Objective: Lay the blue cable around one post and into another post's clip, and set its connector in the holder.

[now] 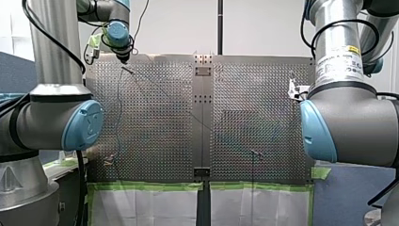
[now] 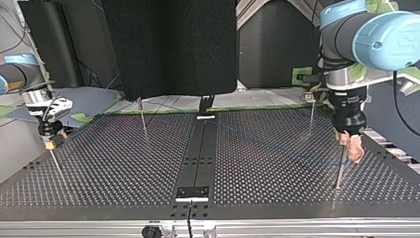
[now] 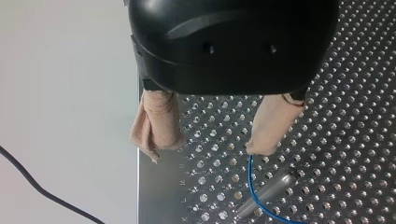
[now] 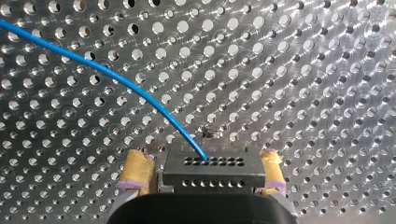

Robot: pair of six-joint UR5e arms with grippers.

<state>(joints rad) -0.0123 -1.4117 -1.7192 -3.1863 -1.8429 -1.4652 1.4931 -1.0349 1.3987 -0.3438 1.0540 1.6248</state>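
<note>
Two tools, two jobs: my right tool (image 4: 204,160) is clamped by its yellow pads (image 4: 136,170) on the black connector (image 4: 210,175), low over the tabletop (image 4: 303,70). The blue cable (image 4: 140,95) leaves the connector's far face and curves off ahead and to one side. My left tool (image 3: 207,149) has its beige pads (image 3: 268,126) spread apart with nothing between them. The left wrist view shows what matters: the cable comes out at the tip of one pad, outside the gap, and runs on across a metal post (image 3: 281,182) just ahead of the tool. In the top view that post is at the right, under my left arm, and my right arm is well apart at the left. As I judge it, my left arm is the one placed to tend the cable at this post, and it would have to shift sideways towards that pad to bring the cable into its gap
</note>
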